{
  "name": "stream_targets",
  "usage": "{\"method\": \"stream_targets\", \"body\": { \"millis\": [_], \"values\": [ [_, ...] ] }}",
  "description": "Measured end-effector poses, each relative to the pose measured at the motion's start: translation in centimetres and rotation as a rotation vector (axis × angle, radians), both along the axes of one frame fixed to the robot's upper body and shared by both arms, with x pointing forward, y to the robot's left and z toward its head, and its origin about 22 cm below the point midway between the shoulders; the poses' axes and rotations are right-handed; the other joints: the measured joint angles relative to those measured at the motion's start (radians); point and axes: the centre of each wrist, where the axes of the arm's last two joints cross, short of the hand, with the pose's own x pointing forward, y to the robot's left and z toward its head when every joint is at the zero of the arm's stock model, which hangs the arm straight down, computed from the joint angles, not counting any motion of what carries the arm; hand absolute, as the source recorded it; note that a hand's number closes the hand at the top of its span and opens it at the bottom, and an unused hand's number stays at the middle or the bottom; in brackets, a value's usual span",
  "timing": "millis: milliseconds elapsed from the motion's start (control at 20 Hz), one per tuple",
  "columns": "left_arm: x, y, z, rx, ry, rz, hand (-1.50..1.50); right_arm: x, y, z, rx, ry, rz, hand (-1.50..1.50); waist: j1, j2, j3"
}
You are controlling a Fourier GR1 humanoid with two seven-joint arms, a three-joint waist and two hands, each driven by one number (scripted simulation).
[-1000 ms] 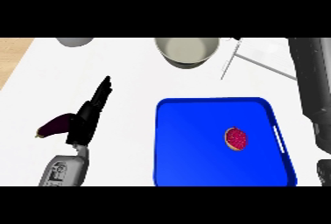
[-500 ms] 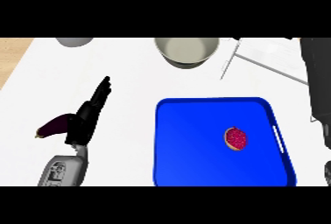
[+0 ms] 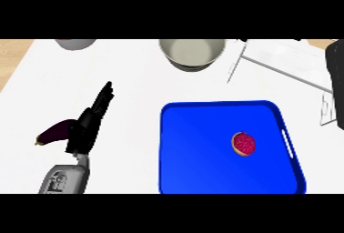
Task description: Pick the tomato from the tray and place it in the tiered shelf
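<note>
Left hand (image 3: 91, 123) straight-fingered, empty; right hand (image 3: 336, 59) at the edge, state unclear.

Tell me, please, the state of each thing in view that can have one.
Donut: lying on the tray, untouched.
Tray: flat on the counter, holding only the donut.
Shelf: nothing seen on it.
Left hand: open, resting by the eggplant.
Right hand: at the view's right edge, state unclear.
Eggplant: lying on the counter.
Bowl: upright, looks empty.
</note>
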Motion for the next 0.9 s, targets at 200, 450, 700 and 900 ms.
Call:
{"method": "stream_targets", "body": {
  "millis": [200, 450, 700, 900],
  "values": [
    [0.3, 0.5, 0.2, -0.001, 0.004, 0.007, 0.00, -0.6, -0.1, -0.1, 0.019, -0.013, -0.043, -1.50, -0.004, -0.002, 0.000],
    [0.2, -0.1, 0.2, -0.004, 0.002, 0.006, 0.00, -1.4, -0.1, 0.6, 0.080, -0.092, -0.020, -1.50, -0.004, -0.002, 0.001],
    [0.4, 0.4, -0.1, 0.000, 0.007, 0.007, 0.00, -2.0, 0.5, 1.5, 0.138, -0.164, 0.041, -1.50, -0.005, -0.002, 0.001],
    [0.5, 0.0, -0.1, 0.000, 0.007, 0.011, 0.00, -2.7, 0.3, 2.7, 0.168, -0.212, 0.092, -1.50, -0.005, -0.002, 0.001]
  ]
}}
